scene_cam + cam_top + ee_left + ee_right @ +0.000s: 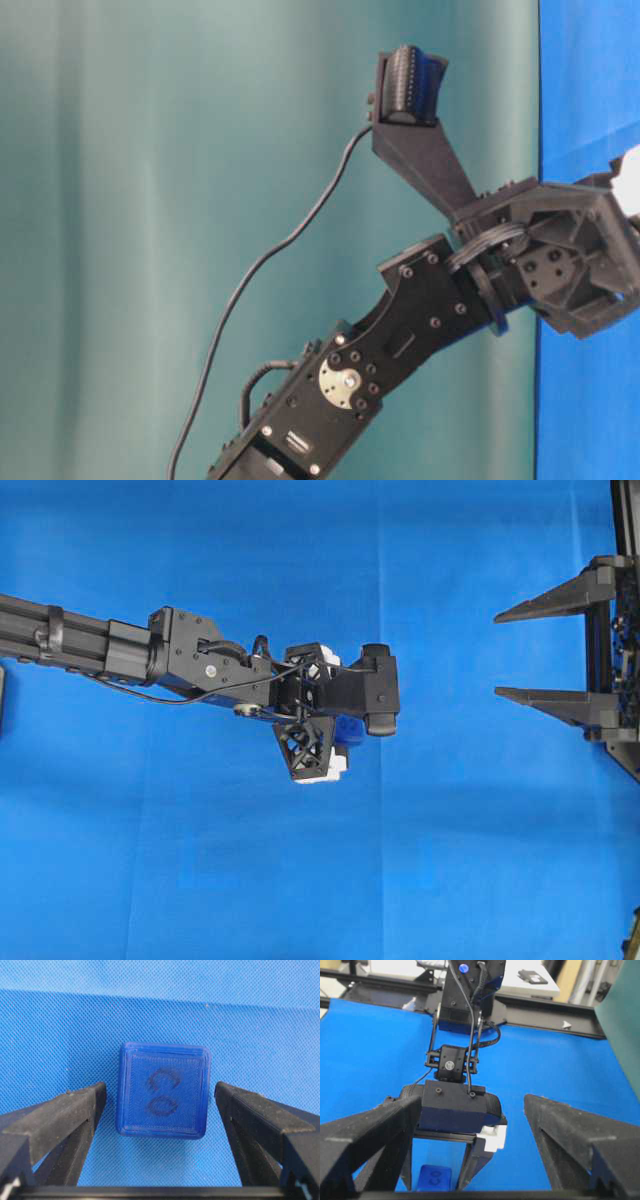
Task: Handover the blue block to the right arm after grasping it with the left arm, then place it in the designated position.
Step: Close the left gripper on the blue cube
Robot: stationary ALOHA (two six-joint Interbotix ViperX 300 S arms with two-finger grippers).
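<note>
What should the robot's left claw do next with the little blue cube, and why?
Probably close. In the left wrist view the blue block sits on the blue cloth right between the left gripper's open fingers, with a gap on each side. Nothing holds it yet, so squeezing shut looks like the next step, before lifting it toward the waiting right gripper.

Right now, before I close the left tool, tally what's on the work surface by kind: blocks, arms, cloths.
Blocks: 1, the blue block, between the open left tool's fingers.
Arms: 2, the left arm and the right arm, its tool open.
Cloths: 1, the blue cloth.
Total: 4
</note>
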